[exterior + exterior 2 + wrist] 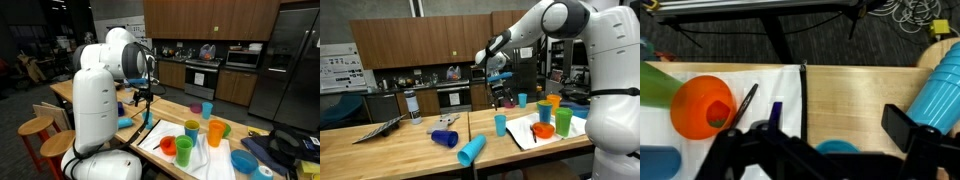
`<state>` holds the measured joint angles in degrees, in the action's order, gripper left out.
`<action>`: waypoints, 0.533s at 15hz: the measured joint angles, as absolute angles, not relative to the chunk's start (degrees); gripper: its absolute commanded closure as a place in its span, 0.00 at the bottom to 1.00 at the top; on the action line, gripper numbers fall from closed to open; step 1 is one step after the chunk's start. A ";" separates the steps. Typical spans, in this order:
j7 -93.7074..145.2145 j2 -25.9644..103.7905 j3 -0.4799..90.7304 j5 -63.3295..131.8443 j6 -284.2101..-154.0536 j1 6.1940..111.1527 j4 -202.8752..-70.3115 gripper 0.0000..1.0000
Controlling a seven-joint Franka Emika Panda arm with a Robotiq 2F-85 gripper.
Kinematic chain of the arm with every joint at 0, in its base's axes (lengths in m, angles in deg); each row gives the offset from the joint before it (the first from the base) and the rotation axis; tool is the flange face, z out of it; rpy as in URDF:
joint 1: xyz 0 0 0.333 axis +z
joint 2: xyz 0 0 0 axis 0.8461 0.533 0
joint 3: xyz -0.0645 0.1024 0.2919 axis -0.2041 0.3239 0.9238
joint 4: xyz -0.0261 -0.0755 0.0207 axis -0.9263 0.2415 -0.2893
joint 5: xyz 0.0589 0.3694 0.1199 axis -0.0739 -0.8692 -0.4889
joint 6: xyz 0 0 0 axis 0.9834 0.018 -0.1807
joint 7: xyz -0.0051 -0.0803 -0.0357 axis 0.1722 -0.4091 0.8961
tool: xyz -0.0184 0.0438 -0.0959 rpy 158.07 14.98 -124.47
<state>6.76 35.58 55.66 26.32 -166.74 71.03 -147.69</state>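
Item: Robotiq gripper [503, 97]. We log it hanging over the long wooden table [380, 150]. In the wrist view its fingers are spread wide and grip nothing.

Item: upright blue plastic cup [501, 124]. It stands on the bare wood directly beneath the gripper, just beside the edge of the white cloth [528, 134] and apart from the fingers. The blue rim at the lower edge of the wrist view is probably this cup, though the crop is too tight for us to be sure.

Item: light-blue plastic cup [471, 150], lying on its side nearer the table's front edge.

Item: dark-blue plastic cup [444, 138], also on its side, near the light-blue one.

Item: orange plastic bowl [702, 105], upright on the cloth, with a black pen [746, 99] just beside it.

Status, as we judge it: nothing is lifted or grasped. The gripper is above the upright cup but has not come down around it, and the two tipped cups lie untouched.
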 measured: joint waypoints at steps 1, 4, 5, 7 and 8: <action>6.09 34.87 56.36 28.74 -165.95 71.97 -147.01 0.00; 6.06 34.43 58.82 33.27 -166.06 74.39 -145.60 0.00; 5.88 34.47 59.29 33.34 -166.20 74.74 -145.56 0.00; 5.86 34.59 59.39 33.34 -166.19 74.94 -145.62 0.00; 5.86 34.69 59.29 33.34 -166.19 74.85 -145.62 0.00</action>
